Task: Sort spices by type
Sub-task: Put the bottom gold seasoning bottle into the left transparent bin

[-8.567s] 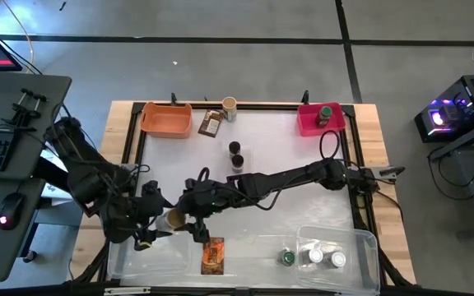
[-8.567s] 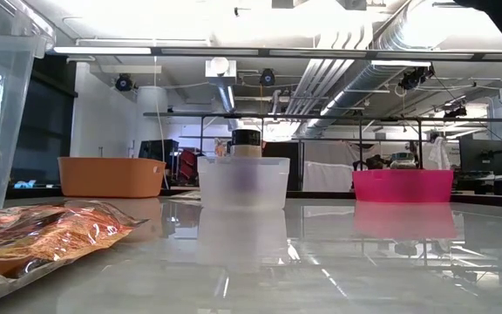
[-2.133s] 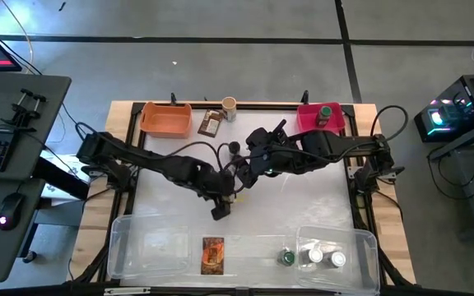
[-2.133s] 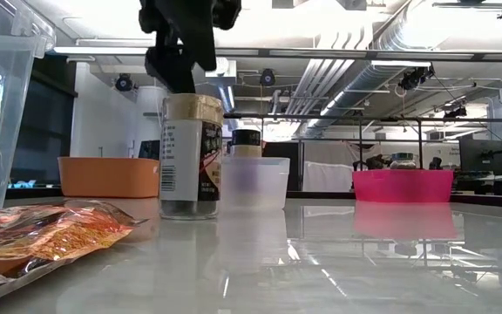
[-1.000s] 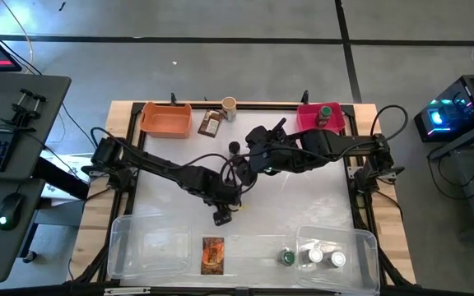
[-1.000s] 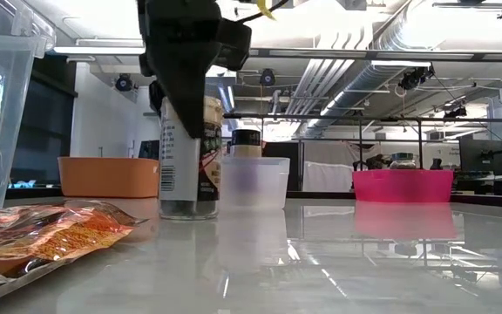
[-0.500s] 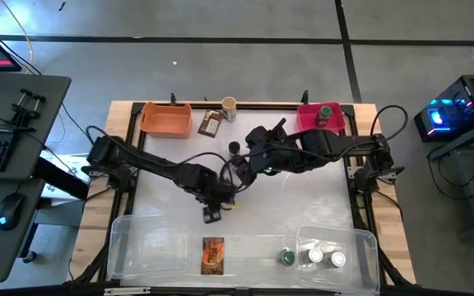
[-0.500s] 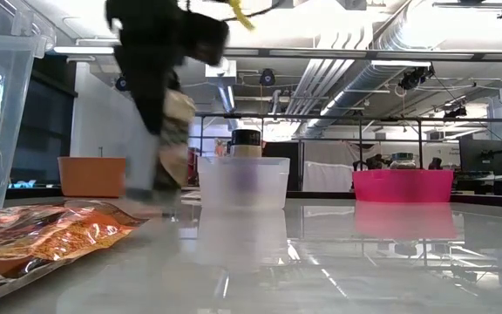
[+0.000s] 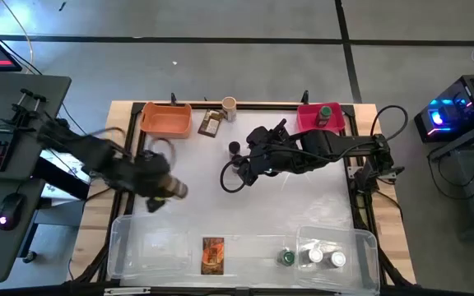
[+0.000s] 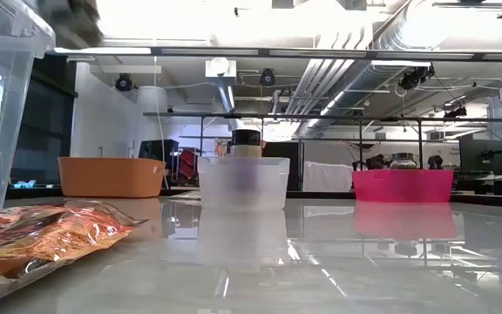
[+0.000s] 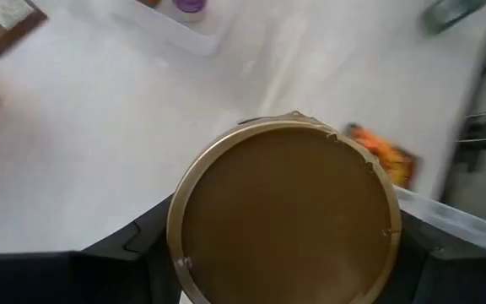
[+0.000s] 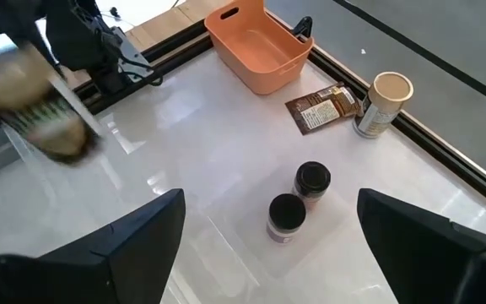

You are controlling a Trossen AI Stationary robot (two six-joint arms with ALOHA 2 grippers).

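Observation:
My left gripper (image 9: 164,191) is shut on a jar with a tan cap (image 9: 176,191) above the table's left part. Its cap (image 11: 285,211) fills the left wrist view. My right gripper (image 9: 245,168) waits open over the table's middle, near a dark-capped jar (image 9: 234,148). The right wrist view shows two dark-capped jars (image 12: 313,180) (image 12: 286,211) standing in a small clear tub. A tan-capped jar (image 9: 230,106) and a brown packet (image 9: 211,123) sit at the far edge. An orange packet (image 9: 212,255) lies at the near edge. A green-capped jar (image 9: 325,113) stands in the pink bin (image 9: 309,123). My left gripper has the tan-capped jar pinched between its two fingers (image 11: 133,245), one on either side of the jar's body below the cap (image 11: 226,169). The cap faces the wrist camera and hides the place of contact. The jar is lifted clear of the table and tilted.
An orange bin (image 9: 166,119) stands at the far left. A large clear tub (image 9: 146,245) sits at the near left. Another (image 9: 356,242) at the near right holds a green-capped (image 9: 287,258) and two white-capped jars (image 9: 315,256). The small clear tub (image 10: 243,183) stands mid-table.
My left gripper came down over the tan-capped jar standing mid-table and took hold of it. It then lifted the jar, tipping it, and carried it fast toward the table's left edge. The jar has left the low view.

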